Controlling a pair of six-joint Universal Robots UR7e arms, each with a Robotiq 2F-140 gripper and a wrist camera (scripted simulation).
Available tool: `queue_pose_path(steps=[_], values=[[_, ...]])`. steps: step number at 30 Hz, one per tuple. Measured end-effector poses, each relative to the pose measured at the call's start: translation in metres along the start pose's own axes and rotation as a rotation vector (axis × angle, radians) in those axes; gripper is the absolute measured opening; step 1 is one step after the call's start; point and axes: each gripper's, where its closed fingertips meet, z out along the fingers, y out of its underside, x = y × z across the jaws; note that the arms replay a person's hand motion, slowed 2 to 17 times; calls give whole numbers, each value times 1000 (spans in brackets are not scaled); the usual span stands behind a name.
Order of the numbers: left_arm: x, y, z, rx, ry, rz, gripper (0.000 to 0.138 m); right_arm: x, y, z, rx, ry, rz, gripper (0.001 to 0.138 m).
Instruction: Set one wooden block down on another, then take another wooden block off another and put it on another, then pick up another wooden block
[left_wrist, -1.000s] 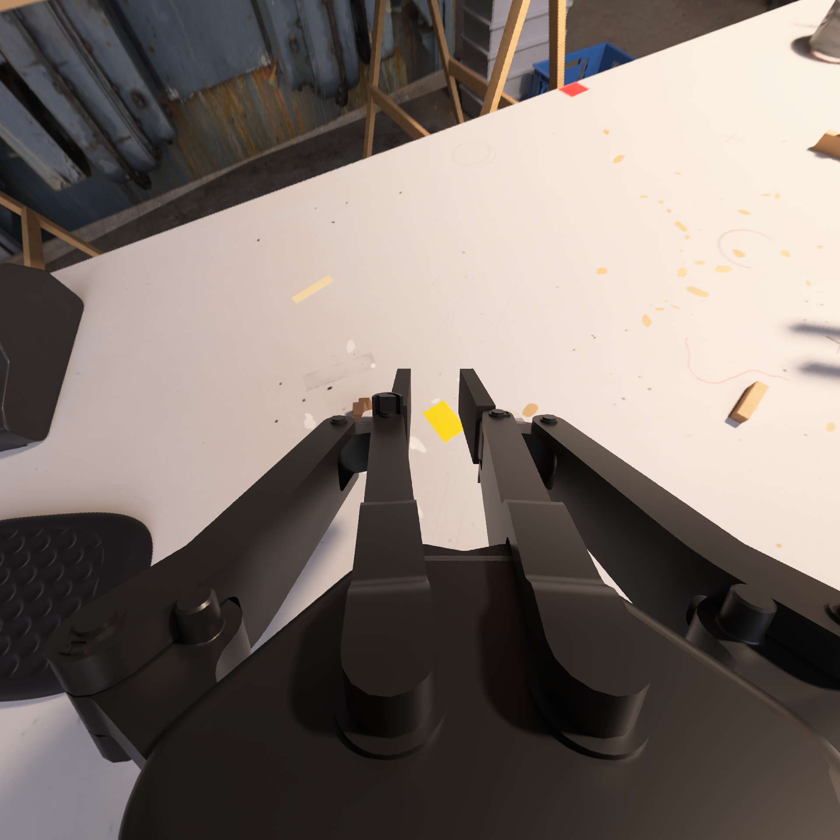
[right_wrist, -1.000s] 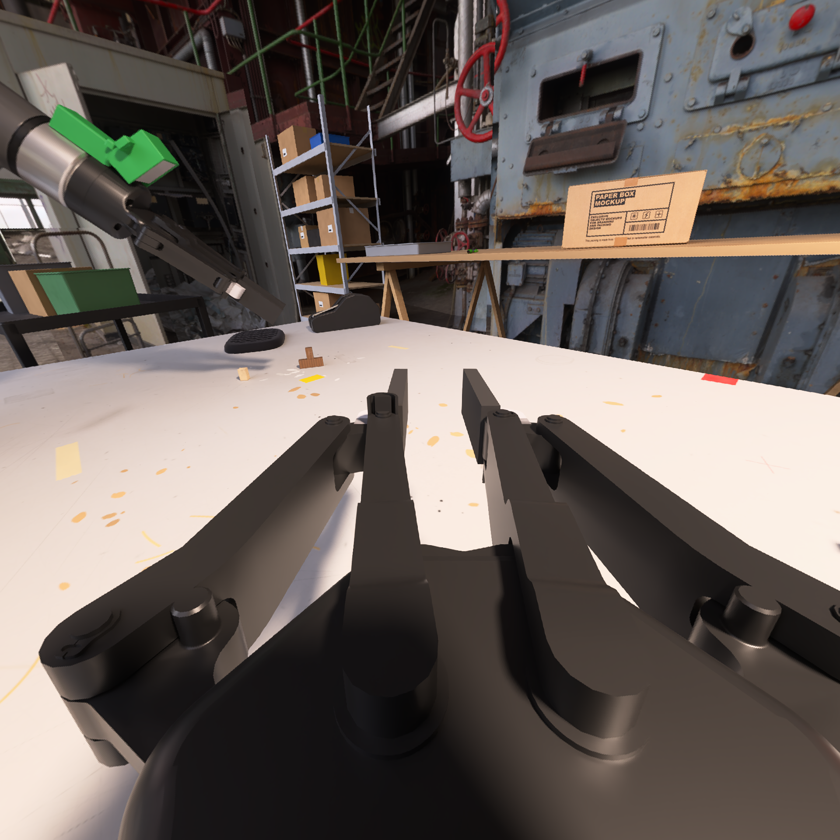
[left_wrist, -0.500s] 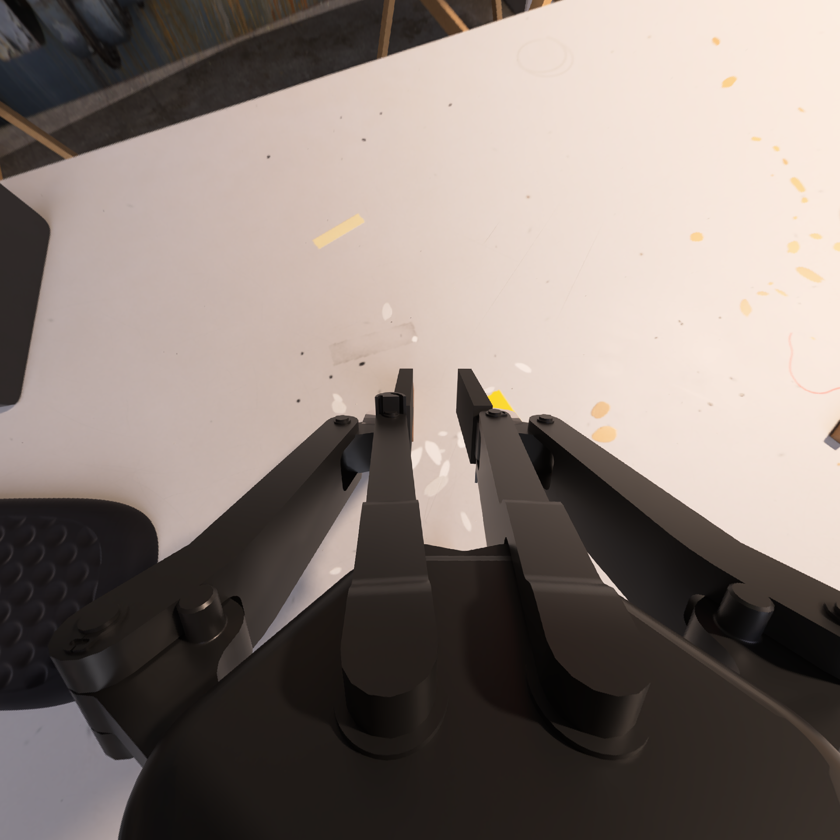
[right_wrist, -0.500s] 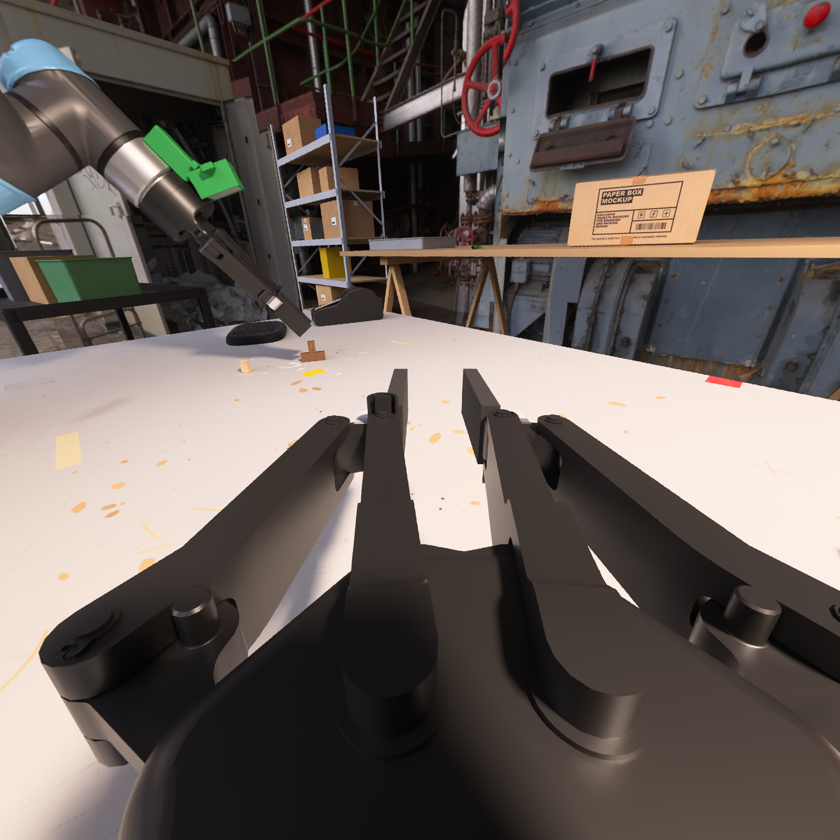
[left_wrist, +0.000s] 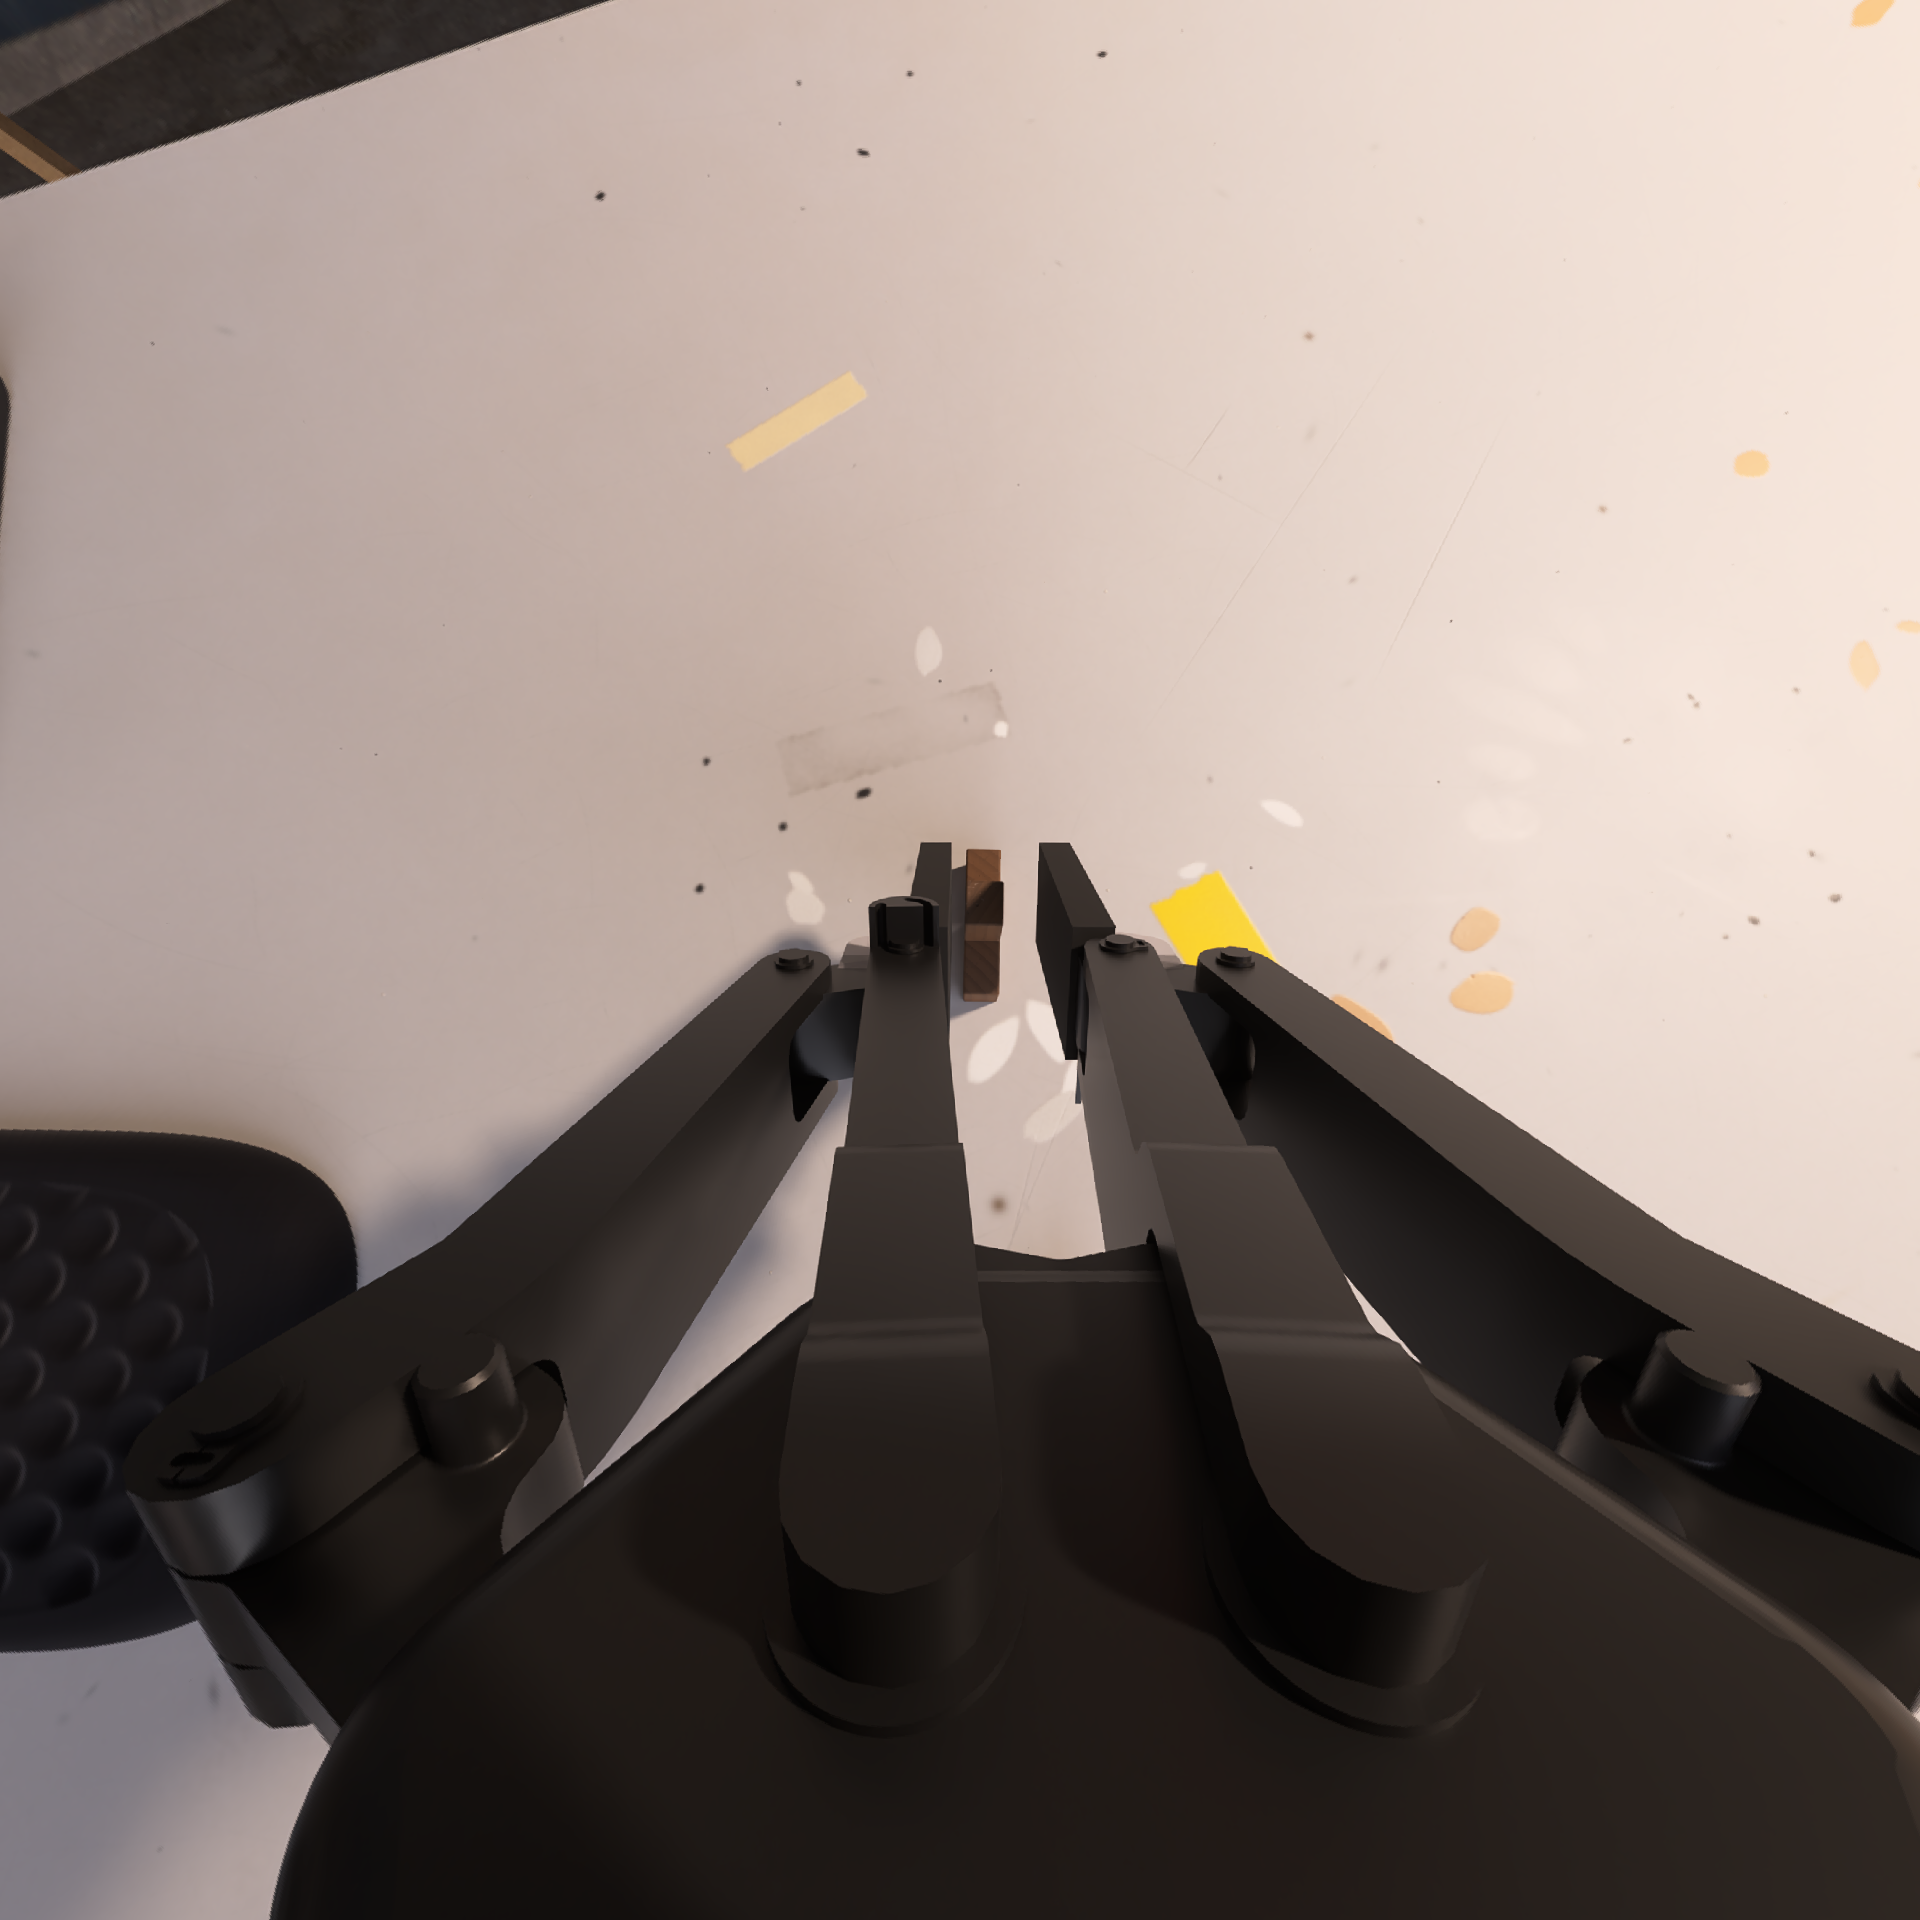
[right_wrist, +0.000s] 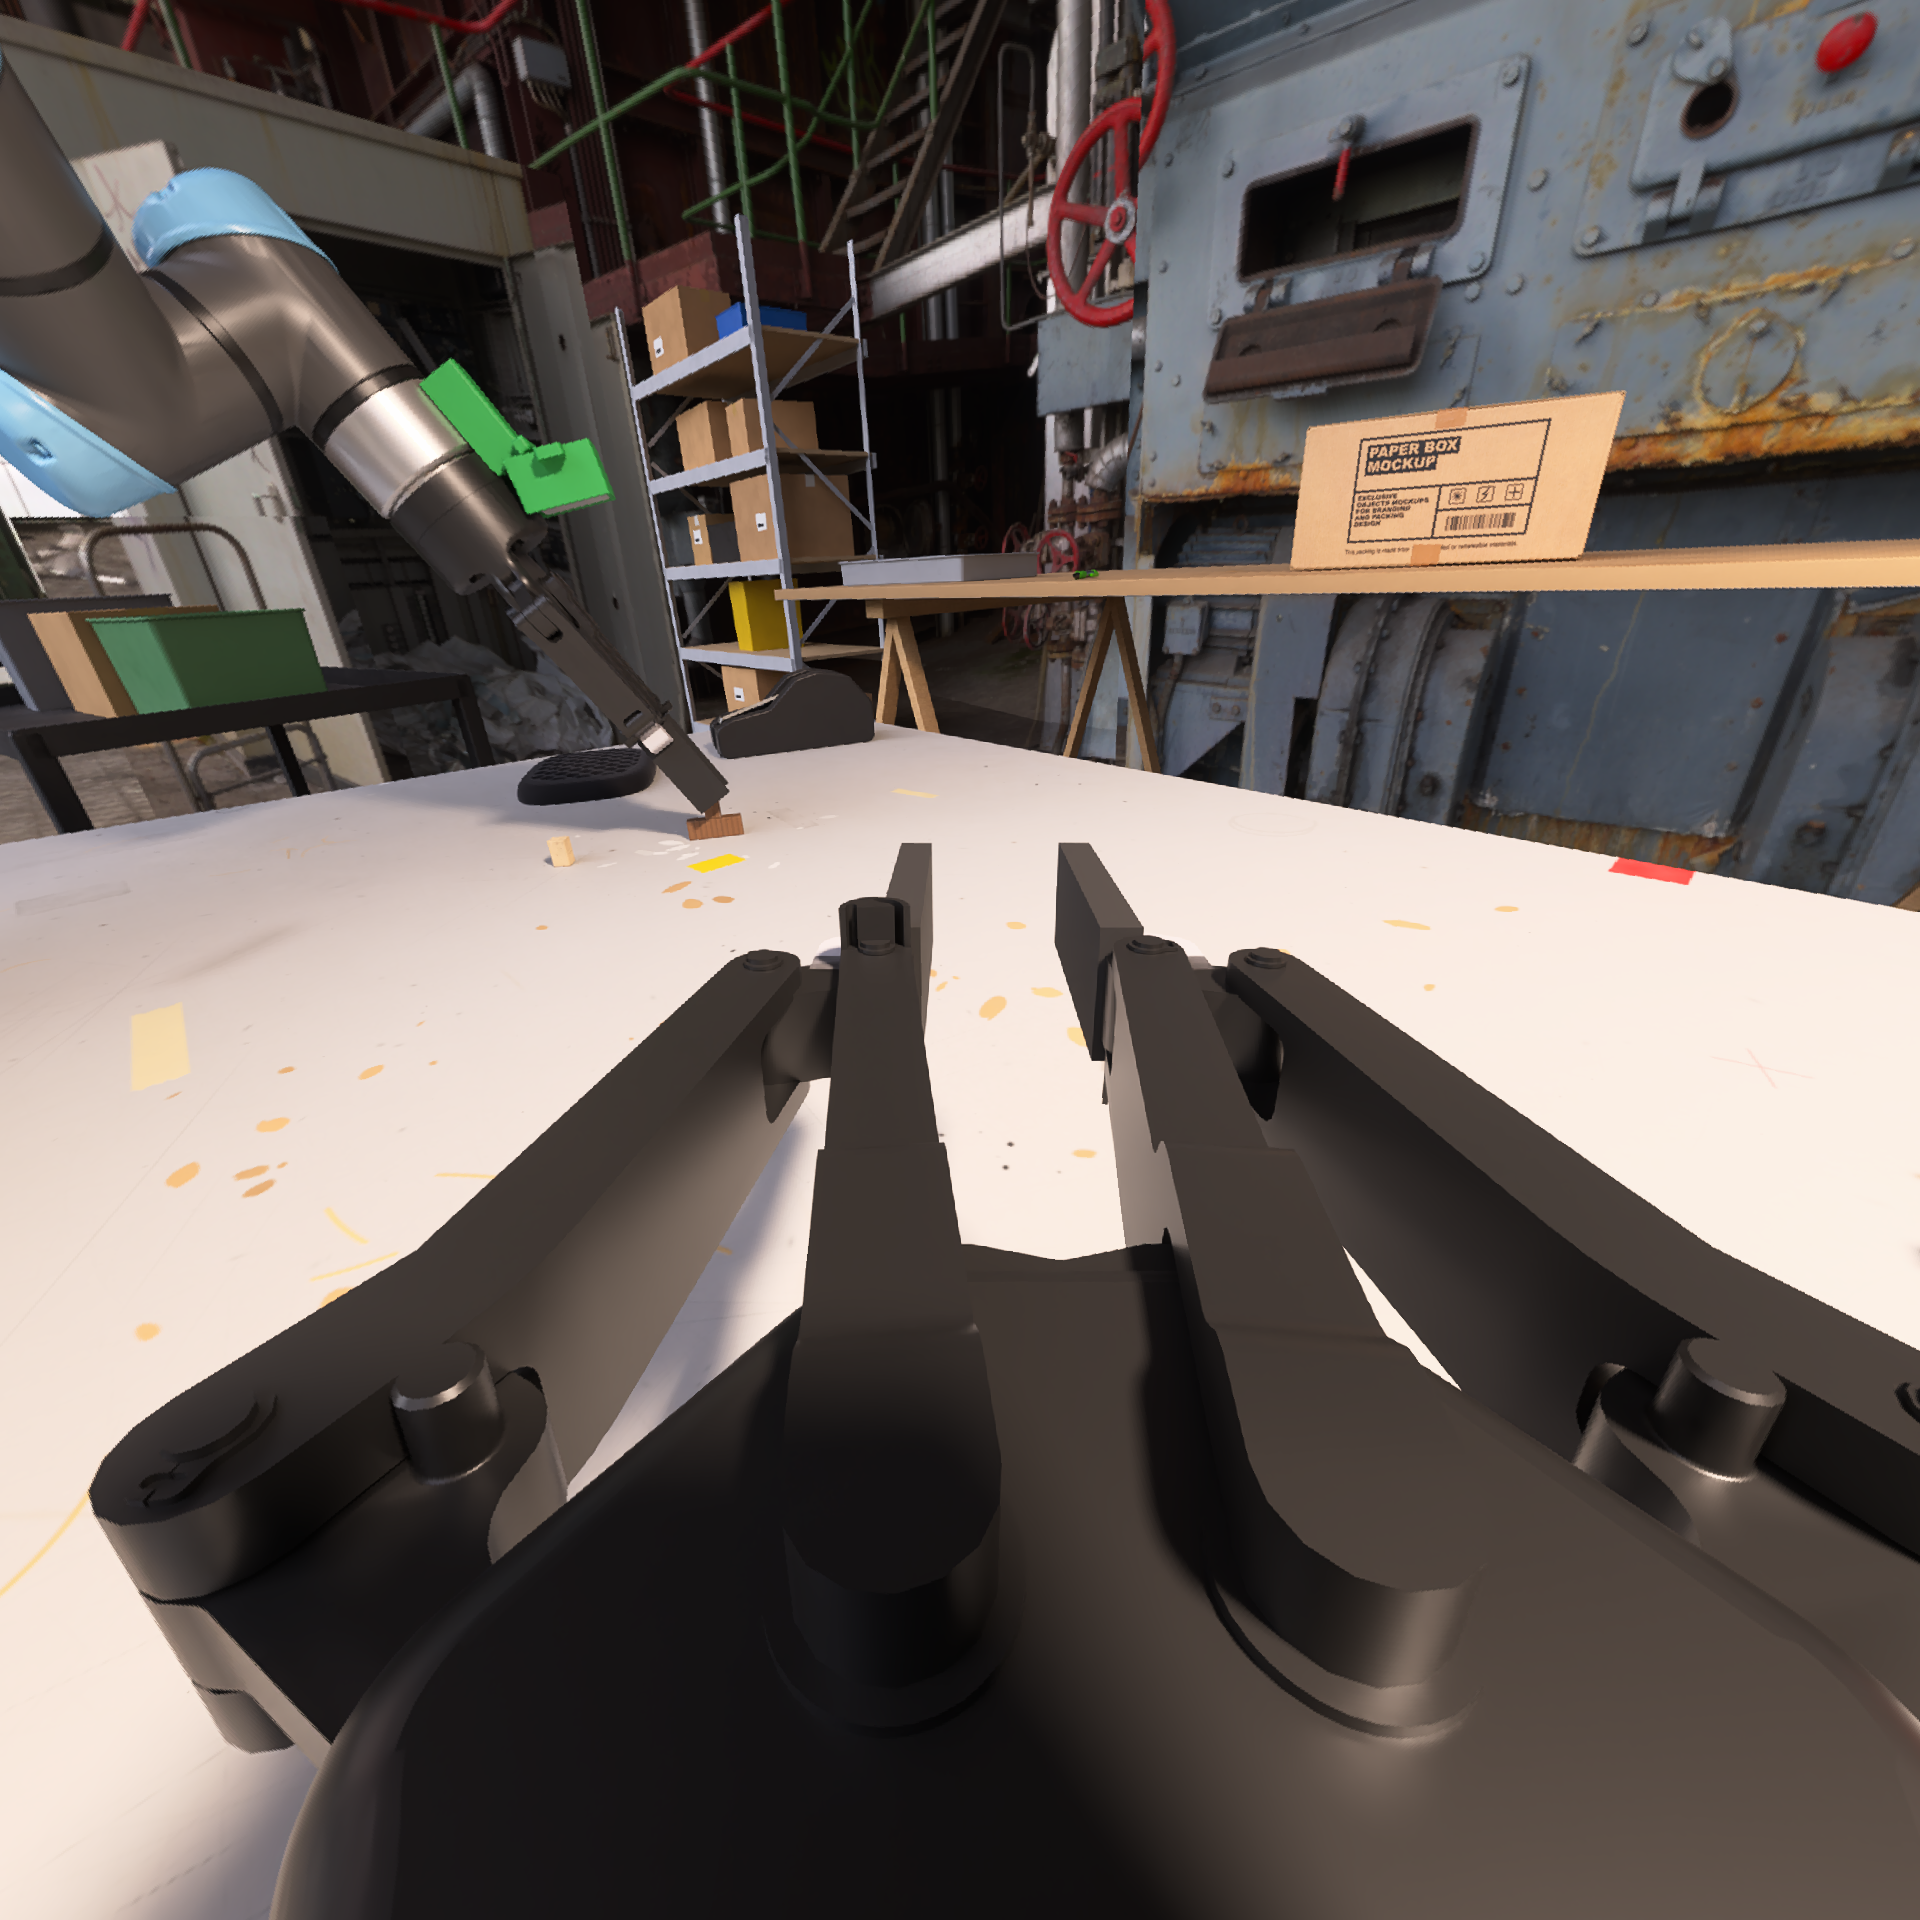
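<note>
In the left wrist view a dark brown wooden block (left_wrist: 982, 925) stands on the white table (left_wrist: 1351, 416), with a small piece on top of a longer one. My left gripper (left_wrist: 994, 868) is open and low over it. The fingers straddle the block, which sits close to the left finger (left_wrist: 932, 868), with a gap to the right one. The right wrist view shows this from afar: the left gripper's tip is on the brown block (right_wrist: 717, 826), and a small pale wooden block (right_wrist: 561, 850) lies to its left. My right gripper (right_wrist: 992, 873) is open and empty above the table.
A black dimpled pad (left_wrist: 104, 1382) lies at the left, also visible in the right wrist view (right_wrist: 587, 774). A yellow tape patch (left_wrist: 1205, 914) sits right of the block. A black device (right_wrist: 795, 712) stands at the far table edge. A red tape mark (right_wrist: 1652, 871) lies at the right.
My left gripper has come down towards the table and moved over the brown block, which now sits between its fingers. My right gripper has stayed in place.
</note>
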Motion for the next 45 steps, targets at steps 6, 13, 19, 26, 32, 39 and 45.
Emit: queue_pose_path(steps=[6, 13, 19, 26, 32, 39, 45], values=[[-2, 1, 3, -7, -3, 10, 20, 1, 0, 0, 5, 1, 11, 32], [-3, -1, 5, 5, -10, 24, 17, 2, -1, 0, 6, 0, 21, 32], [-3, -1, 5, 9, -4, 25, 14, 3, -1, 0, 7, 1, 25, 32], [-3, 0, 5, 3, 4, 23, 10, 3, -1, 0, 7, 2, 24, 32], [-1, 1, 4, -1, 13, 24, 10, 3, 0, 0, 5, 4, 21, 32], [0, -3, -2, 25, 8, 30, 10, 3, 0, 0, 1, 5, 19, 32], [5, -10, -14, 65, 5, 36, 10, 3, 1, 1, -3, 6, 17, 32]])
